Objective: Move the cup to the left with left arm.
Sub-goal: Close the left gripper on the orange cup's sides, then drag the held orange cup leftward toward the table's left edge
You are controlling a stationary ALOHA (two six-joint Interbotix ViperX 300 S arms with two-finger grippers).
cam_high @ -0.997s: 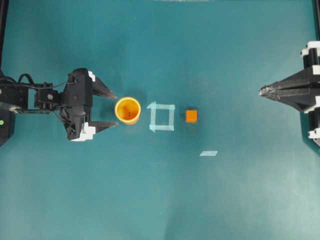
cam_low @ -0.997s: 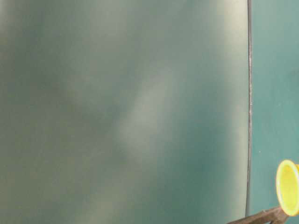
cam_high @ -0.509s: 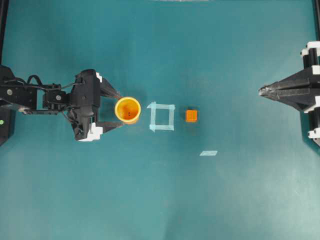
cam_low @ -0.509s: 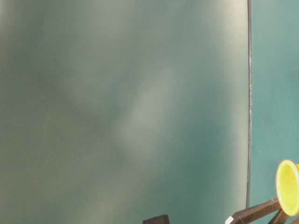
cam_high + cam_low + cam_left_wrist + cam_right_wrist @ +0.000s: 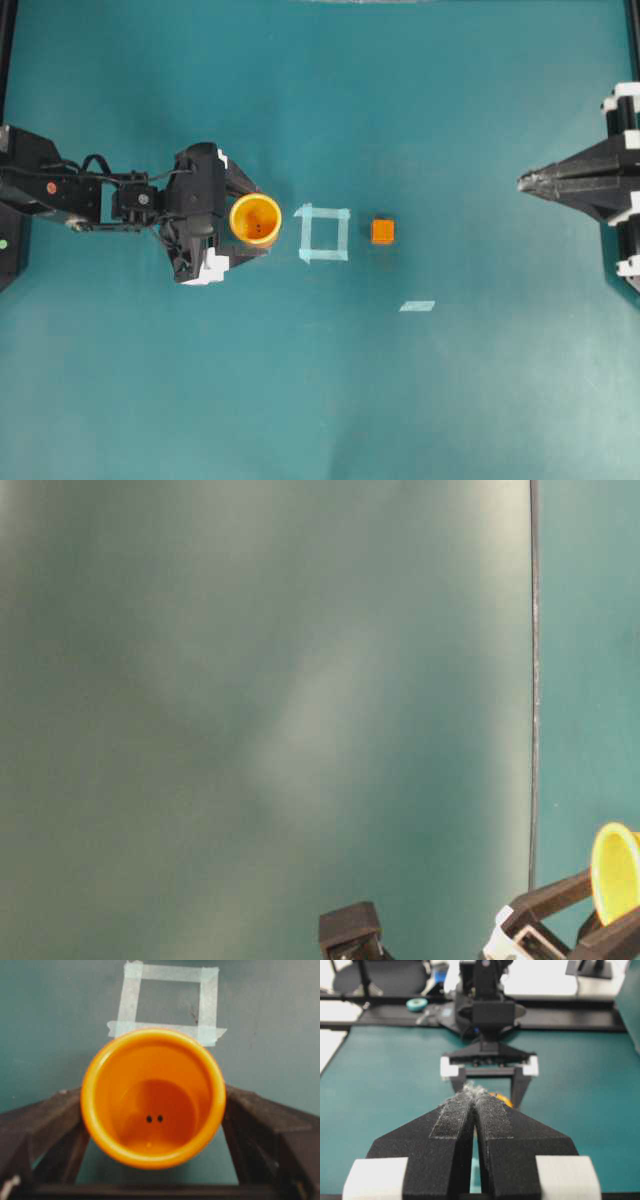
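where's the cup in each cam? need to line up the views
Overhead: cup left of centre, just left of the tape square.
Table-level: bottom right corner.
Left wrist: centre, tape square just beyond.
Right wrist: orange sliver behind the right gripper.
Shared landmark: left gripper flanking the cup.

Bare teal counter [image 5: 320, 400] lying open left of the cup [image 5: 255, 219] apart from the left arm [image 5: 150, 200] itself, its jaws flanking the cup, tape square [image 5: 324, 233] lying flat just right, small cube [image 5: 382, 232] sitting beyond
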